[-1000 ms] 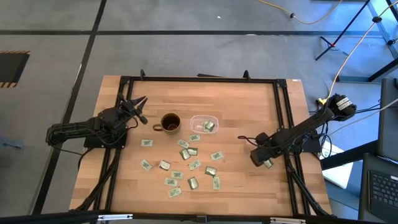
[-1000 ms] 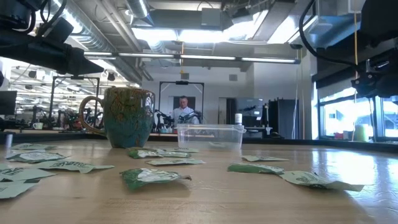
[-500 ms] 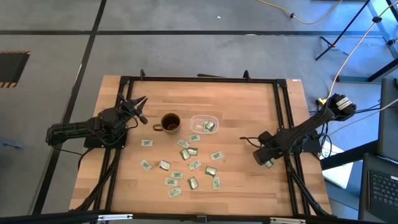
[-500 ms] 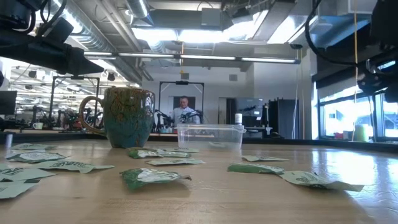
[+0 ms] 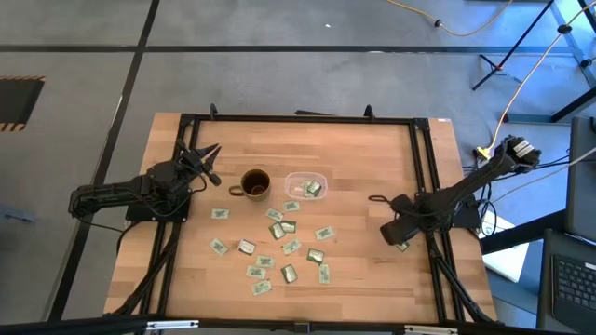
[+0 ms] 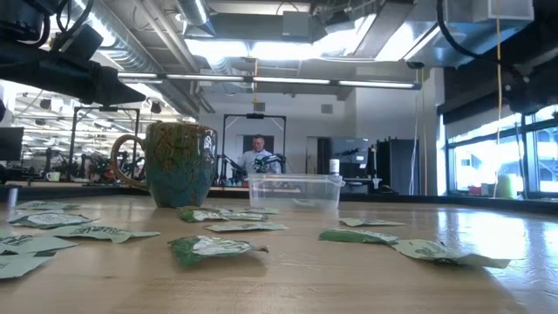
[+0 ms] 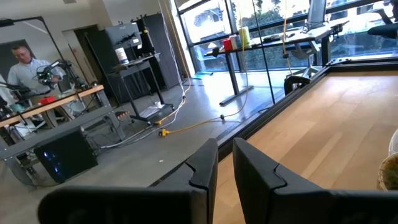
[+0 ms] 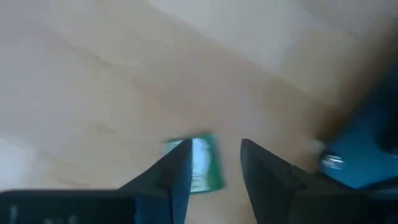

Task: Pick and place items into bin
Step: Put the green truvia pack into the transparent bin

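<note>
Hovering over the right edge of the worktop (image 5: 372,149), the right tool (image 8: 214,171) is seen with its fingers partly open and empty, and one green and white packet (image 8: 200,163) lies flat on the wood just below them, partly behind one finger. In the high view this packet (image 5: 402,245) is well apart from the other packets (image 5: 284,244), which are scattered in the middle of the worktop below the brown mug (image 5: 254,182). The clear bin (image 5: 305,184) stands just beside the mug and a packet or two is already seen inside it. The step in hand is judged to be the pick of this lone packet. To do it well, the tool should be centred so that the packet comes between both fingers, then lowered until the tips touch the wood, because the packet is thin. The left tool (image 7: 225,163) is held narrow and empty near the left edge.
</note>
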Controlling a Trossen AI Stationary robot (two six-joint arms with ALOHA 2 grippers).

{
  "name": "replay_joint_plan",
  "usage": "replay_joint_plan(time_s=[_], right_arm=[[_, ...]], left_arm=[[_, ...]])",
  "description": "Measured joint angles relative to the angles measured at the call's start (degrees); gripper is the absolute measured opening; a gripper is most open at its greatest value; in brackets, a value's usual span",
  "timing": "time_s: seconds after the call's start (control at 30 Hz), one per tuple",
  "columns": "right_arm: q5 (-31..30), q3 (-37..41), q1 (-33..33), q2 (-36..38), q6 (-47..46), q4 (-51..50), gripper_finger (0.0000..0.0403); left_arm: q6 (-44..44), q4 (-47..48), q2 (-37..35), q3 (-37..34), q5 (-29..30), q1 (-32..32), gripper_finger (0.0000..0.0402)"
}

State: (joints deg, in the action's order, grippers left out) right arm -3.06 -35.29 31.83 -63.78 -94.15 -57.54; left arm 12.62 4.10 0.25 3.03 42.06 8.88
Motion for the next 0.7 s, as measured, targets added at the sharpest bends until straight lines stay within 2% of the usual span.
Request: replay_joint_plan(time_s=[0.23, 0.37, 0.7], right_arm=[[-1.3, 0.0, 0.6, -1.7, -0.1, 1.3, 0.0138], [-1.4, 0.0, 1.1, -3.1, -0.1, 5.6, 0.0138], [-1.1, 0.0, 3.4, -8.9, -0.1, 5.7, 0.0138]], left_arm=[[0.0, 0.0, 0.0, 0.0, 0.0, 0.0, 0.0045], [0.0, 0.0, 0.0, 0.0, 0.0, 0.0, 0.0045], [0.0, 0.0, 0.0, 0.0, -0.1, 0.0, 0.0045]])
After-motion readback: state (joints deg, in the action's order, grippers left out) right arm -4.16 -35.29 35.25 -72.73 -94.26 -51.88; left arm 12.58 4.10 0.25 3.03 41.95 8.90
